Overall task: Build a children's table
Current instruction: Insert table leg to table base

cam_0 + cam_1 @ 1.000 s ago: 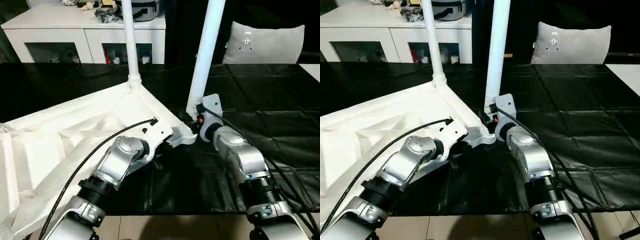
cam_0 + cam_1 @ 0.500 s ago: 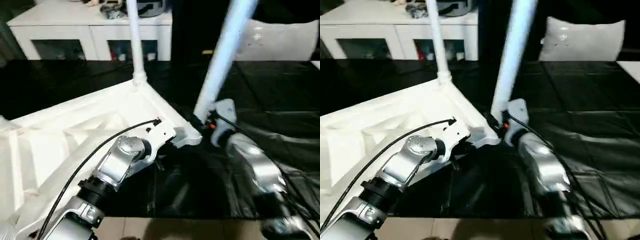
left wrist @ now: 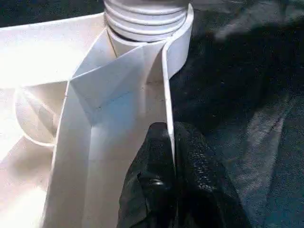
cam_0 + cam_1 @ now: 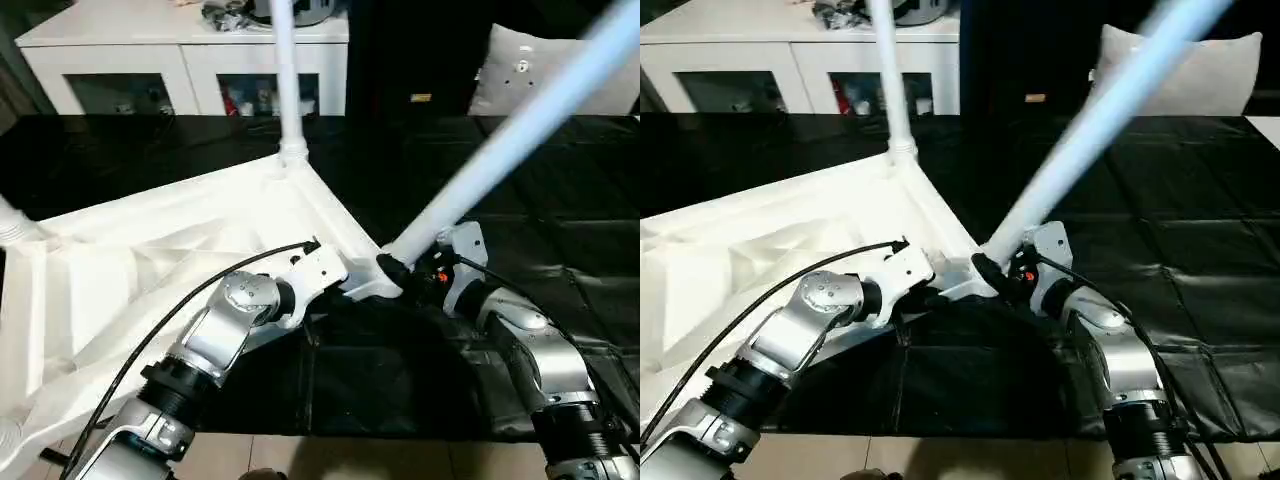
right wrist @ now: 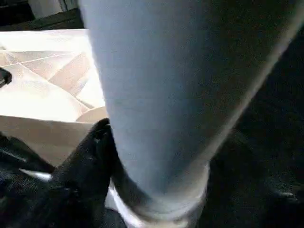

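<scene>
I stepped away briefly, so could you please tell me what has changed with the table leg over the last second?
The leg at the near corner, upright a second ago, now tilts steeply to the right, its foot beside the right end effector. The left end effector stays pinched on the table top's rim, and the far leg stays upright.

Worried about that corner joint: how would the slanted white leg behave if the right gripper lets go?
The slanted leg looks stiff, long and round. It leans steeply at the tabletop's corner, so it would probably tip right. Being smooth and tapered, it may slide in the right gripper and roll on the black mat.
</scene>
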